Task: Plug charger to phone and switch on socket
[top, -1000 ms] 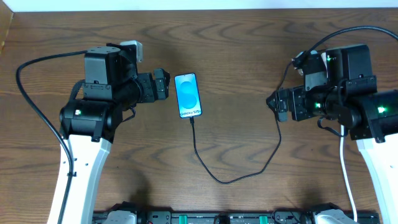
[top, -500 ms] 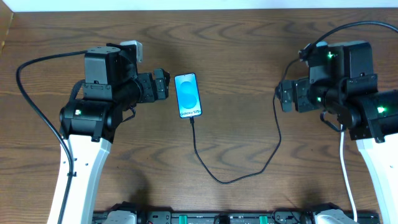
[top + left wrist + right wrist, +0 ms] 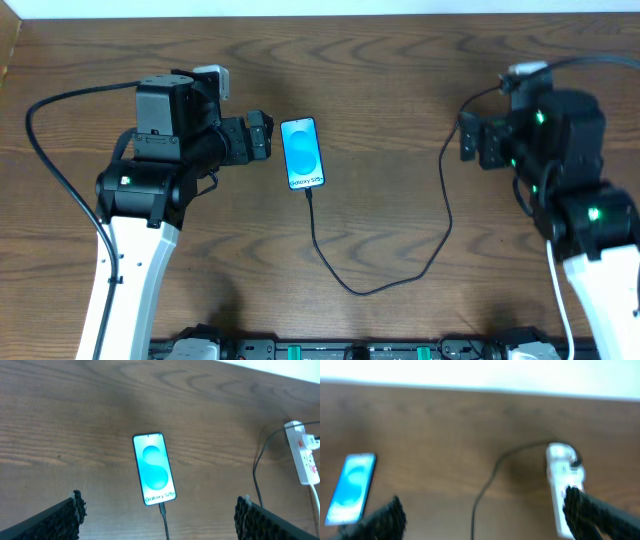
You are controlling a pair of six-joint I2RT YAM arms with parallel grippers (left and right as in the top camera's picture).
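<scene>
Left gripper point(image 3: 265, 136) wide beside phone point(image 3: 303, 153), socket point(image 3: 562, 485) near table point(image 3: 445, 420) far edge

**Blue Screen, Black Cable, Brown Grain**

The phone point(image 3: 154, 469) has a bright blue-cyan screen with a darker blue swirl, black lettering and a black edge. The charger point(image 3: 448, 210) cable is black. The socket point(image 3: 303, 457) is white with small red marks. The counter point(image 3: 400, 60) is dark brown wood with wavy grain.

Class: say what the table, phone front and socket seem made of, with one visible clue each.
Table: wood or wood veneer, matt, brown grain. Phone: likely glass, smooth lit screen. Socket: probably white plastic, smooth moulded body.
</scene>
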